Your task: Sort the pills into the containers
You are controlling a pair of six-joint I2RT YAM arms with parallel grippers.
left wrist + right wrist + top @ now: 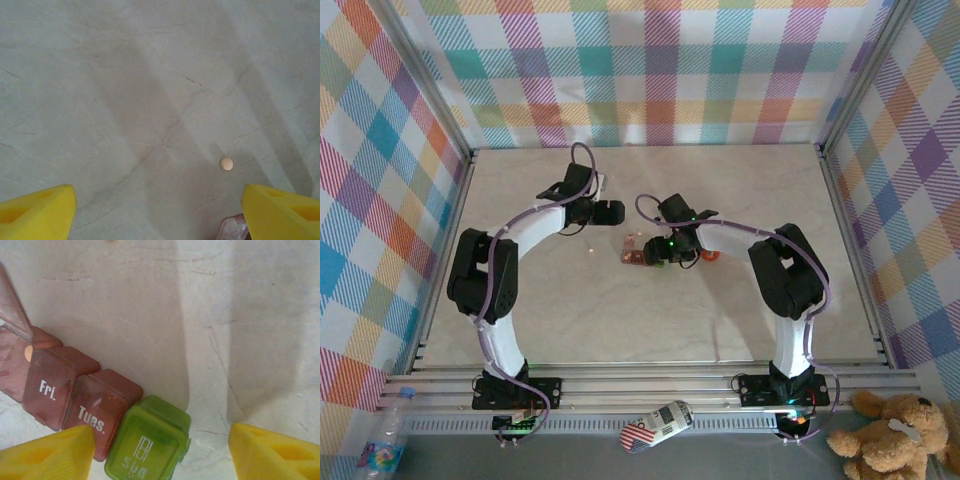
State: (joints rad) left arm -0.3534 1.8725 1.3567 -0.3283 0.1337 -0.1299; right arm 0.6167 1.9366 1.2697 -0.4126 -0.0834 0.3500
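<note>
Lying loose, one pill (226, 163), four joined containers (95, 410), one green.

Left jaws, right jaws: apart, empty.

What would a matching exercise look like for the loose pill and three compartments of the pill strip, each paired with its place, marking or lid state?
Things
1. small round pale pill
2. green plastic end compartment
3. red-brown plastic compartment touching the green one
4. red-brown plastic compartment third from the green one

Places and states
A. clear lid raised
B. marked "Tues.", lid shut
C. lying loose on the pale marbled tabletop
D. marked "SUN", lid shut

Pairs: 1-C, 2-D, 3-B, 4-A.
</note>
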